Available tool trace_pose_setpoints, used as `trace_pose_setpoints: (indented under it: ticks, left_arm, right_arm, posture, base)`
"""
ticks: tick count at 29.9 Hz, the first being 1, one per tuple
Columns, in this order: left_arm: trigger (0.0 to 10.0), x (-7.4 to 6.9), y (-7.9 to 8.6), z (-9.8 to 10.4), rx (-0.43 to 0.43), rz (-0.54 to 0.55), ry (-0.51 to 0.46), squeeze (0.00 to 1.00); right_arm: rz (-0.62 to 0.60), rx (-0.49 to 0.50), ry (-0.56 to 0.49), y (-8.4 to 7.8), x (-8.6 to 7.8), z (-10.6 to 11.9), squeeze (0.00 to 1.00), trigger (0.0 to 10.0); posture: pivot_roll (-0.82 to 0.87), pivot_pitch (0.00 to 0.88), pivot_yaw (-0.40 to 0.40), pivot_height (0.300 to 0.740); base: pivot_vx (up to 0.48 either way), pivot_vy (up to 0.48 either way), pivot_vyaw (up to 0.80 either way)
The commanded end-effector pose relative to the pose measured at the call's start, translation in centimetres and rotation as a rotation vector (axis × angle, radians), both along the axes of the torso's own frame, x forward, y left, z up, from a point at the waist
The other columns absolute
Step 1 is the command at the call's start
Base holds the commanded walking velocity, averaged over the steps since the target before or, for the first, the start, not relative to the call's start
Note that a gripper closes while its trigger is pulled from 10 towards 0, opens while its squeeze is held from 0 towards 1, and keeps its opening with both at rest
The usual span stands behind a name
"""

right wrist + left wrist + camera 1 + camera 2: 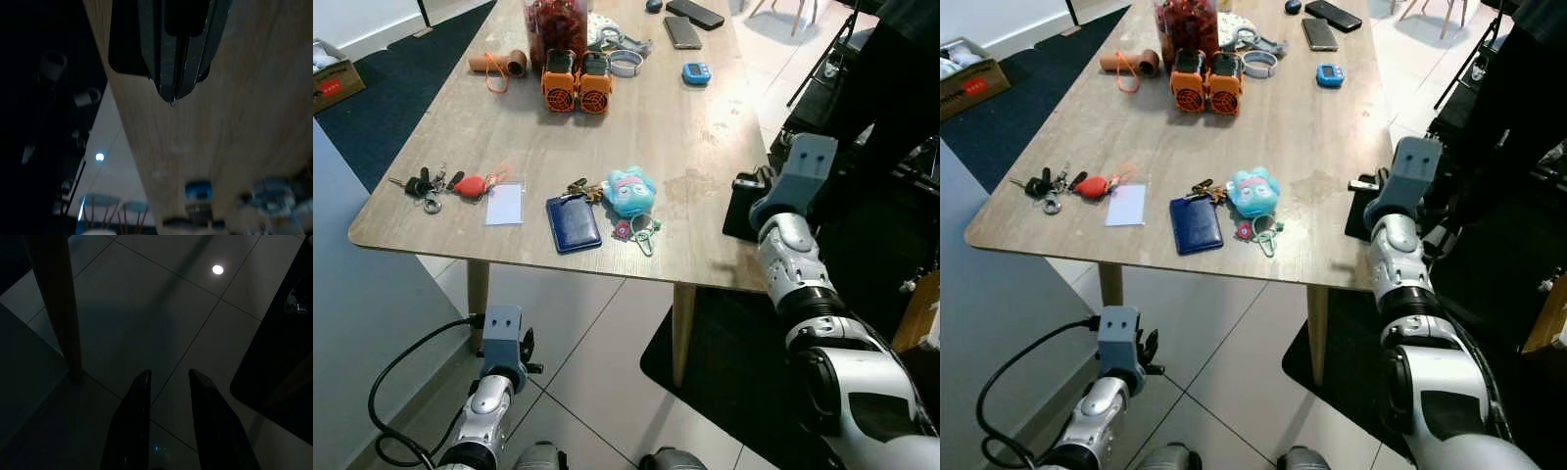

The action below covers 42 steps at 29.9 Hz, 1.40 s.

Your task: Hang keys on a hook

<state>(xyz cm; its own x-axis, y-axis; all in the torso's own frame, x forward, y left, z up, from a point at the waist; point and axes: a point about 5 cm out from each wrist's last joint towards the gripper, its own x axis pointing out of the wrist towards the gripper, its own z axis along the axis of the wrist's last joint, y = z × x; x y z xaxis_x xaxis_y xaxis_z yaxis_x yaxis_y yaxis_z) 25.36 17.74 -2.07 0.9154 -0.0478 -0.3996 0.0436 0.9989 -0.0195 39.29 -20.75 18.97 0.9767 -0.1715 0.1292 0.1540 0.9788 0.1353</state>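
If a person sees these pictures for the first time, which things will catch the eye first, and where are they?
A wooden table cluttered with small things: a blue plush keychain beside a dark blue wallet near the front edge, a bunch of keys with a red fob at the front left corner, and two orange devices further back. The right gripper hangs at the table's right edge, and the left gripper hangs low over the tiled floor.

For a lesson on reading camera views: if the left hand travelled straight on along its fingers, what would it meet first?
Probably the tiled floor: the left hand hangs low beside the wooden table leg and points down at bare tiles. Depth is hard to judge in the dark wrist view.
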Motion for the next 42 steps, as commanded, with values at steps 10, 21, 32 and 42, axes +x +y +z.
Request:
trace_pose_setpoints:
  ticks: [10,21,32,42]
  left_arm:
    - [10.0,-0.1,-0.4,-0.4,-0.007,-0.009,0.029,0.0]
    - [10.0,0.5,-0.6,-0.1,-0.012,-0.009,0.022,0.0]
    - [10.0,0.5,-0.7,-0.1,-0.016,-0.011,0.022,0.0]
    - [10.0,0.5,-0.7,-0.1,-0.014,-0.011,0.024,0.0]
  right_arm:
    - [-0.03,0.025,-0.132,-1.2,-0.1,4.2,0.0,0.0]
    - [-0.085,0.075,-0.257,-2.8,-0.6,8.2,0.0,0.0]
    - [-0.11,0.1,-0.275,-3.7,-0.9,8.9,0.0,0.5]
    - [-0.131,0.102,-0.253,-4.2,-1.0,8.5,0.0,4.6]
  posture:
    - [0.08,0.12,-0.059,0.74]
    - [0.08,0.103,-0.056,0.74]
    - [0.08,0.099,-0.053,0.74]
    - [0.08,0.101,-0.053,0.74]
  base:
    - [0.0,0.0,0.0]
    - [0.0,0.0,0.0]
    - [0.0,0.0,0.0]
    - [0.0,0.0,0.0]
